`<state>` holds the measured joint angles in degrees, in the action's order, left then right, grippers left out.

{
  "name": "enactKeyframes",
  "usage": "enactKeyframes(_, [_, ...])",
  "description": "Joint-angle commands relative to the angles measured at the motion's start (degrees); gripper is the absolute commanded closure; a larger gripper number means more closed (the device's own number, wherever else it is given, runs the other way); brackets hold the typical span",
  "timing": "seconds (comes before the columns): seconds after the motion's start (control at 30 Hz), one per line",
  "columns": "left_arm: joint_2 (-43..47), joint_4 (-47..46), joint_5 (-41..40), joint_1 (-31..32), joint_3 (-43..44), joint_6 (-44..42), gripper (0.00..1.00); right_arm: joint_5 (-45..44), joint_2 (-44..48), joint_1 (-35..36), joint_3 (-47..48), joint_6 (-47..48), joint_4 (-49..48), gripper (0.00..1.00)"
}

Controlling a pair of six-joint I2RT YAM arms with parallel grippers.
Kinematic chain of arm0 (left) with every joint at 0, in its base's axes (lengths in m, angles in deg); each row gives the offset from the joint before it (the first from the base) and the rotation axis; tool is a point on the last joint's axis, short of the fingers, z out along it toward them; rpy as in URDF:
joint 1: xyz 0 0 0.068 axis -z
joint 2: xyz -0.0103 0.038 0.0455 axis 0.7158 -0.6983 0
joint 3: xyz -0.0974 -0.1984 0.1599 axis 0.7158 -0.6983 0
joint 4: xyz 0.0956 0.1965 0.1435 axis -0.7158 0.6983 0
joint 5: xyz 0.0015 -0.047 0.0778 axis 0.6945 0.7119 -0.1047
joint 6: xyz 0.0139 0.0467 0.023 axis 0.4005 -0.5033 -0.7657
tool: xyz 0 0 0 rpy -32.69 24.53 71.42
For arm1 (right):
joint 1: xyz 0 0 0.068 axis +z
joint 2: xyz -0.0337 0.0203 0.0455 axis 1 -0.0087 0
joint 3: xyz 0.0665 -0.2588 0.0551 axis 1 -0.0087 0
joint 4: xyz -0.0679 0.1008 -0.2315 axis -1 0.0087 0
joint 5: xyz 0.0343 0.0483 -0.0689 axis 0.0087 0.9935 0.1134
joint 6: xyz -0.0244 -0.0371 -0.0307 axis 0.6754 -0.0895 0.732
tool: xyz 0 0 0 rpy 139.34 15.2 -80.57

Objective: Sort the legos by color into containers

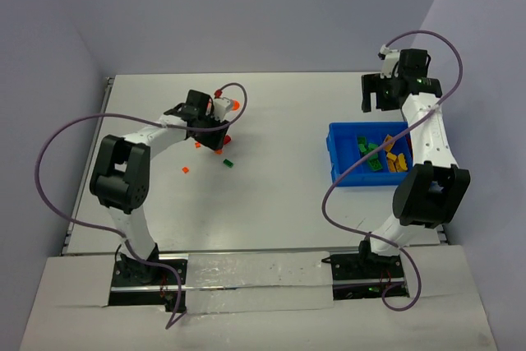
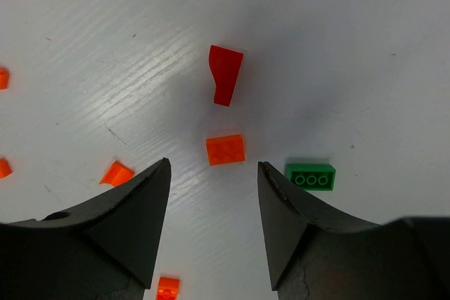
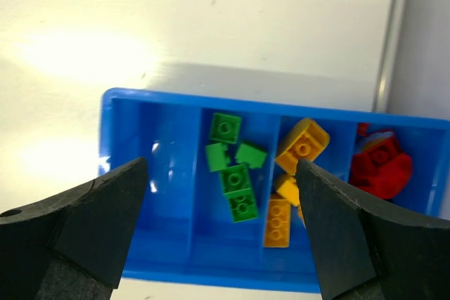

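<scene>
**A:** Where is the orange brick (image 2: 225,150) lying?

**B:** At the centre of the left wrist view, on the table (image 2: 351,33). The left gripper (image 2: 213,173) is standing partly open and empty just short of it, probably lining up a pick.

**A:** And the blue bin (image 3: 140,103)?

**B:** It is filling the lower part of the right wrist view, with the right gripper (image 3: 221,166) hanging wide open and empty above it. That view is showing the green bricks (image 3: 235,173), yellow bricks (image 3: 302,142) and red bricks (image 3: 380,166) sitting in separate compartments.
</scene>
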<state>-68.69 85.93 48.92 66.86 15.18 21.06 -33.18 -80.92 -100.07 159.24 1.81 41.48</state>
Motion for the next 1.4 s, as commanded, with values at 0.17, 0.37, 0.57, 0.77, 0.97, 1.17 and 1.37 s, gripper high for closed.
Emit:
enactKeyframes(0.17, [-6.59,-3.91,2.60,-0.14,6.12,-1.84,0.44,3.65,3.86,2.41,-0.33,-4.41,3.39,0.07])
enactKeyframes(0.37, [-10.24,-5.06,2.22,0.12,8.71,-2.45,0.45,4.10,3.84,2.66,-0.72,-4.81,3.55,0.07])
enactKeyframes(0.57, [-12.38,-5.63,2.52,0.71,9.94,-2.85,0.52,4.35,3.49,2.92,-1.34,-4.93,3.26,0.07])
enactKeyframes(0.77, [-10.82,-6.38,2.29,1.54,7.15,-3.73,0.78,6.50,3.63,3.24,-1.55,-5.75,3.30,0.07])
enactKeyframes(0.97, [-6.27,-7.65,1.38,3.17,4.41,-4.69,1.00,15.50,9.02,6.12,-11.37,-12.66,-4.70,0.09])
enactKeyframes(1.17, [-2.26,-5.66,3.76,4.11,4.39,-4.55,1.00,20.51,10.16,10.73,-16.44,-18.35,-9.62,0.10])
enactKeyframes(1.37, [8.17,-4.34,6.73,7.35,1.45,-3.76,1.00,34.15,6.90,14.14,-18.63,-27.83,-15.40,0.08])
